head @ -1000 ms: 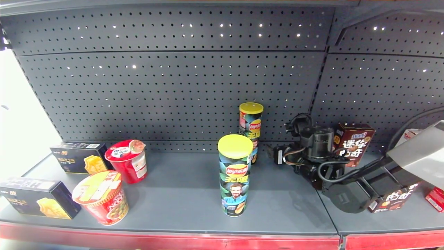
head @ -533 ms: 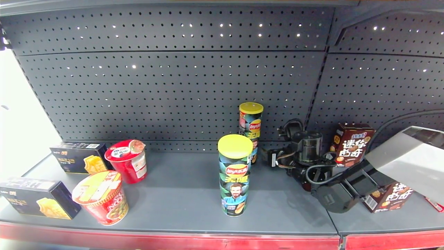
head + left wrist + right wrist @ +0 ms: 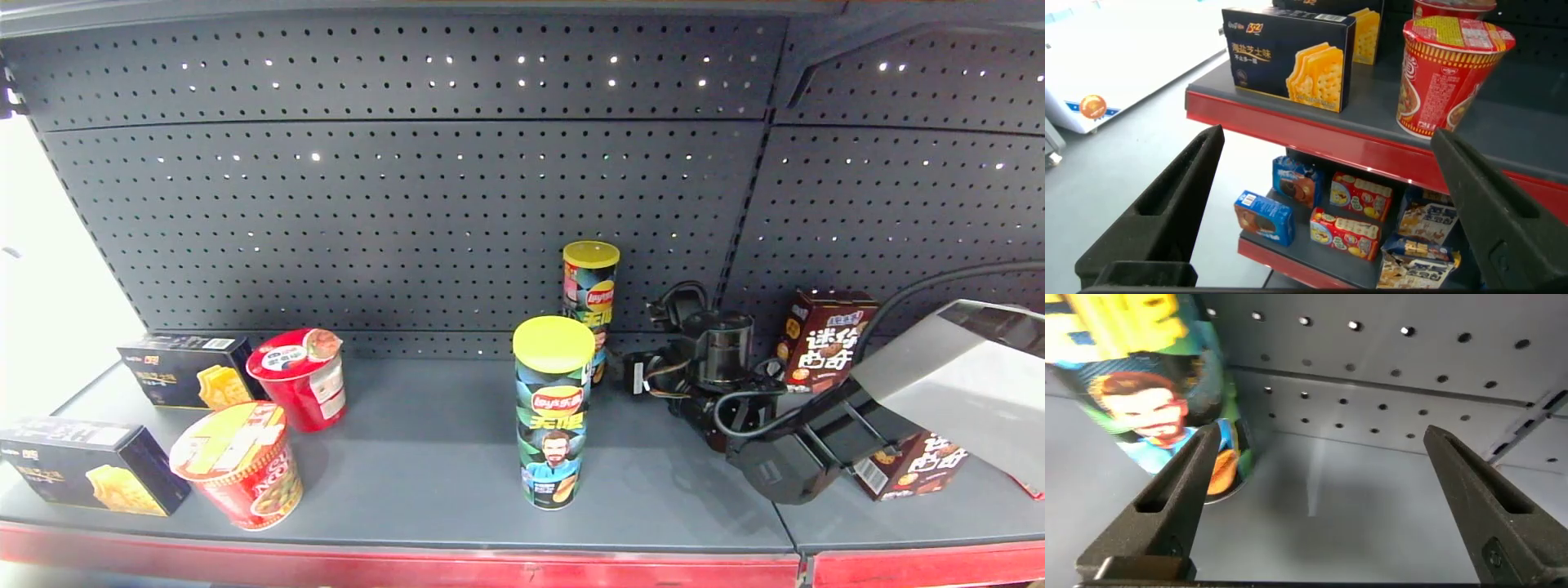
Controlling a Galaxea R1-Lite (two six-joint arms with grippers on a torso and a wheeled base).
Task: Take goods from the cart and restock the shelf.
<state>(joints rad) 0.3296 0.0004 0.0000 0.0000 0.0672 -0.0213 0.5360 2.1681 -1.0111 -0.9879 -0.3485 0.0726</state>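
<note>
The grey shelf (image 3: 424, 457) carries the goods. The right pincer (image 3: 638, 371) sits low on it, jaws spread and empty. The rear chip can (image 3: 590, 306) stands upright just beside it, toward the robot's left. The front can (image 3: 553, 412) stands nearer the shelf's edge. The left pincer (image 3: 1327, 139), also spread and empty, hangs out in front of that edge, well apart from both cans. Each can label shows a bearded cartoon face.

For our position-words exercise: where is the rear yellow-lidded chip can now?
In the head view, the rear chip can stands right of centre at the back of the shelf, behind the front chip can, with the right claw to its right.
</note>
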